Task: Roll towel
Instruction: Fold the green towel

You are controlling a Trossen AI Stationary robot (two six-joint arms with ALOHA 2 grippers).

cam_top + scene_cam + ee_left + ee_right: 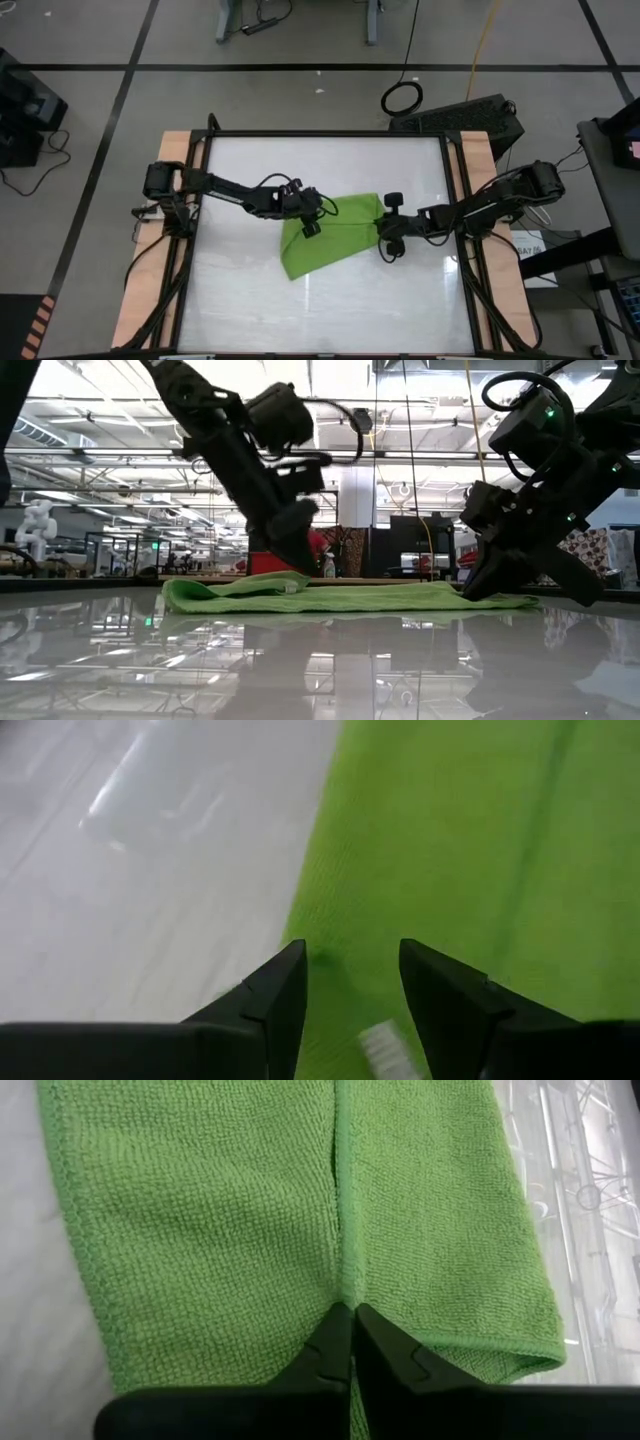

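I'm pinching the bright lime-green soft towel (pixel 300 1210) seam between my right fingers (pixel 372 1350), left fingers (pixel 280 1000) spread over its edge.

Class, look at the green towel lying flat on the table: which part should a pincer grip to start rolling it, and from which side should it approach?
Probably the towel's left edge, near the open left pincer. It lies flat, so come from above at the left, with one finger slipping under the hem. The right pincer, shut on the opposite end, anchors it.
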